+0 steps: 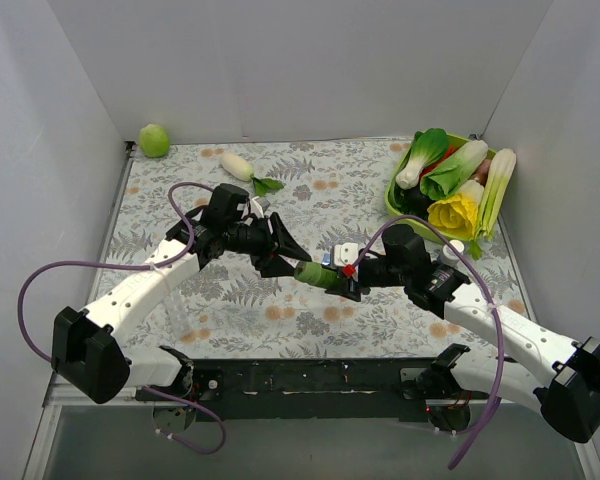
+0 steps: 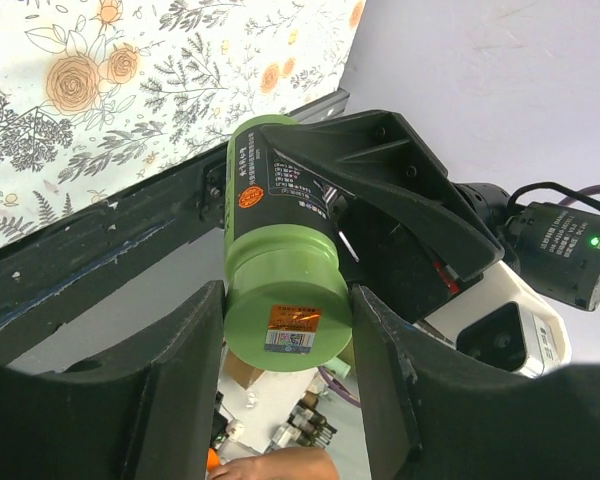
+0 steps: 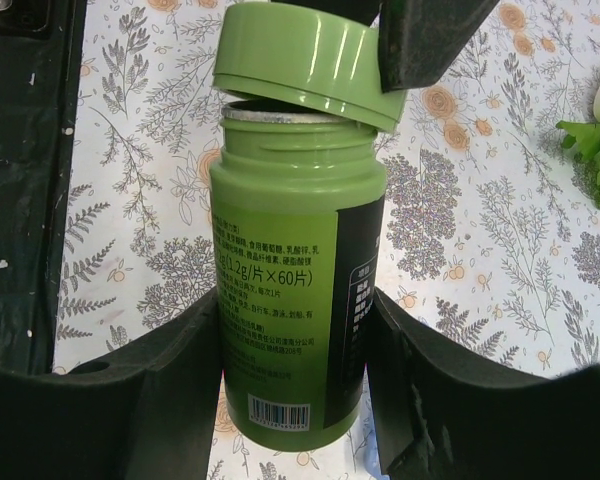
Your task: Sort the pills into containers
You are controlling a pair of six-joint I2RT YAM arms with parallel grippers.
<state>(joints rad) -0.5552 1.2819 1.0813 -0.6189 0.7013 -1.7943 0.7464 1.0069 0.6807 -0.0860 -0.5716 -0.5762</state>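
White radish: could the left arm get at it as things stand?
Probably not yet: the way to the radish looks free, but the left claw grips the cap of the green bottle held by the right claw.

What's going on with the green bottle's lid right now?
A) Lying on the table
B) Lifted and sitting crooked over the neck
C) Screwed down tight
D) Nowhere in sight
B: the right wrist view shows the lid tilted above the green bottle, with its silvery rim exposed.
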